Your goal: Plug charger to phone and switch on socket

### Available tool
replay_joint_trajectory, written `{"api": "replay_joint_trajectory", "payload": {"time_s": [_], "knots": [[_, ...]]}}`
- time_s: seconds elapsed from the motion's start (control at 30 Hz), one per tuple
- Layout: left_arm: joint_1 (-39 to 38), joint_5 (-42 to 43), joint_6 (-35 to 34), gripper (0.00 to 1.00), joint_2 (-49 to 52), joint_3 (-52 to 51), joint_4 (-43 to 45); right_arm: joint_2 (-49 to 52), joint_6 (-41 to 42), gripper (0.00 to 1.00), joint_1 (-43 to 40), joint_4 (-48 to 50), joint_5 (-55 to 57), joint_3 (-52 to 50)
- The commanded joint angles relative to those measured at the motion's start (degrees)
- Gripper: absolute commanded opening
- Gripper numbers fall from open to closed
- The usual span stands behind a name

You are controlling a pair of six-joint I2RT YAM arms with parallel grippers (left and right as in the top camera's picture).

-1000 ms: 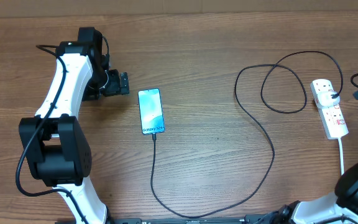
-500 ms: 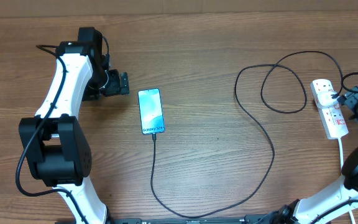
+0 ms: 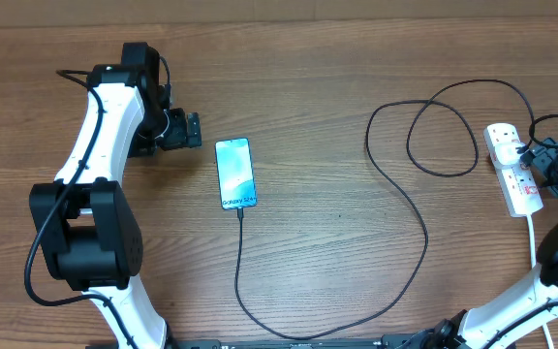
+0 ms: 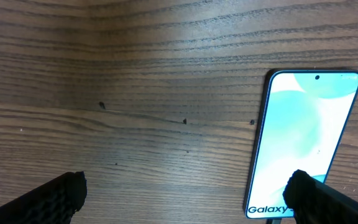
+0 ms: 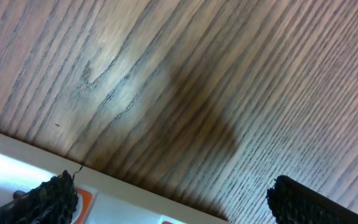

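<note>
The phone (image 3: 234, 174) lies flat mid-table with its screen lit; in the left wrist view the phone (image 4: 303, 134) shows "Galaxy" at its near end. The black charger (image 3: 426, 231) cable runs from the phone's near end, loops across the table and ends at a white plug in the socket (image 3: 511, 184). My left gripper (image 3: 190, 130) stands open just left of the phone, its right fingertip (image 4: 325, 202) over the phone's corner. My right gripper (image 3: 542, 167) hangs open over the socket (image 5: 117, 196), whose red switches show under its left fingertip (image 5: 42, 202).
The socket's white cord (image 3: 534, 247) runs toward the front edge at the right. The charger forms a wide loop (image 3: 442, 136) left of the socket. Bare wood lies between the phone and that loop.
My right gripper has come in from the right edge to hang over the socket. The left arm, the phone and the cable have not moved.
</note>
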Motion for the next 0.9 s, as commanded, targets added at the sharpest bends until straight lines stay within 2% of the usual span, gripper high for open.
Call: {"api": "replay_joint_trajectory", "payload": {"time_s": [0.0, 0.87], "knots": [[-0.5, -0.6, -0.5, 1.0, -1.6, 0.1, -0.1, 1.6, -1.5, 1.0, 0.5, -1.0, -4.3, -0.4], [-0.5, -0.6, -0.5, 1.0, -1.6, 0.1, -0.1, 1.7, -4.1, 1.0, 0.5, -5.9, -7.9, -0.4]]}}
